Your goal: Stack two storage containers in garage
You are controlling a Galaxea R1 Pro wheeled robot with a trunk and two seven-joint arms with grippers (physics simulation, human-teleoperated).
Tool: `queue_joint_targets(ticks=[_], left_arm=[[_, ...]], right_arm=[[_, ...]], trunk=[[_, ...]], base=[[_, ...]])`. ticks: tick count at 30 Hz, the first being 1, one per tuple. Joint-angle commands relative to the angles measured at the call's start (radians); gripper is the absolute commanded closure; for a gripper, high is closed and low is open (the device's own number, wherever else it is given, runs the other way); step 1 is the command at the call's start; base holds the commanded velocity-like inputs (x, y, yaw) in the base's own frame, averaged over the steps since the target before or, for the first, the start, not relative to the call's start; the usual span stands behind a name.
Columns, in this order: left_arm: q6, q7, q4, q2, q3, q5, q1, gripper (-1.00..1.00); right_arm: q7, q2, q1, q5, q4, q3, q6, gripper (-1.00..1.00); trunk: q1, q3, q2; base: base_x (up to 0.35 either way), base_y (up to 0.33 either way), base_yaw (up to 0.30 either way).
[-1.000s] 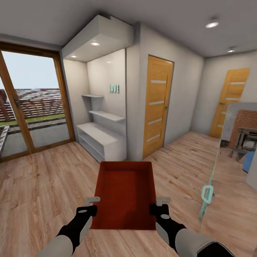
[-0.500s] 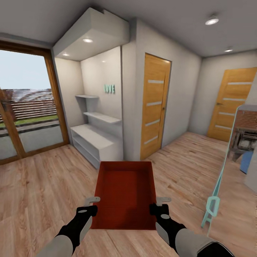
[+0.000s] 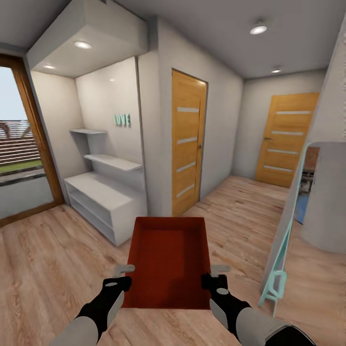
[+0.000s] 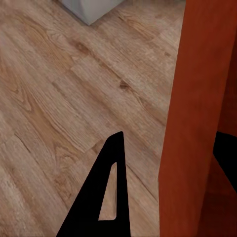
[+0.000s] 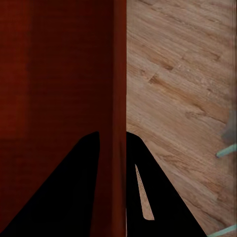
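Head view shows one orange-red bin carried out in front of the robot, level and open side up, above a light wood plank floor. The left hand pinches the bin's left wall near its near corner, and the right hand pinches the right wall at the matching spot. Holding both long walls at mirrored points probably keeps the shallow bin from tipping or twisting while the base rolls.

From the left wrist camera, one dark finger lies outside the orange wall and the other shows just inside it, so the left hand is clamped on the bin. From the right wrist camera, the two fingers straddle the thin wall, so the right hand is clamped on the bin as well.

Ahead stand a white shelf unit in a lit alcove, a near wooden door with glass slits, and a second such door at the end of a short hallway. Both doors look closed. At this point the robot appears to be in transit, with the garage not yet reached.
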Motion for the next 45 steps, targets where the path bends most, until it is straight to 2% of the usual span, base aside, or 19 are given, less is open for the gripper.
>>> queue_joint_targets(ticks=[1, 45], left_arm=[[0.007, 0.001, -0.002, -0.001, 0.008, -0.008, 0.0, 1.0], [0.007, 0.001, -0.002, -0.001, 0.007, -0.008, 0.0, 1.0]], right_arm=[[-0.002, 0.0, -0.002, -0.007, 0.0, -0.011, -0.005, 1.0], [0.0, -0.001, -0.001, -0.007, 0.0, -0.011, -0.003, 1.0]], trunk=[[0.001, -0.002, -0.002], [0.001, -0.002, -0.002]], base=[[0.32, 0.169, -0.29], [0.315, 0.187, -0.29]])
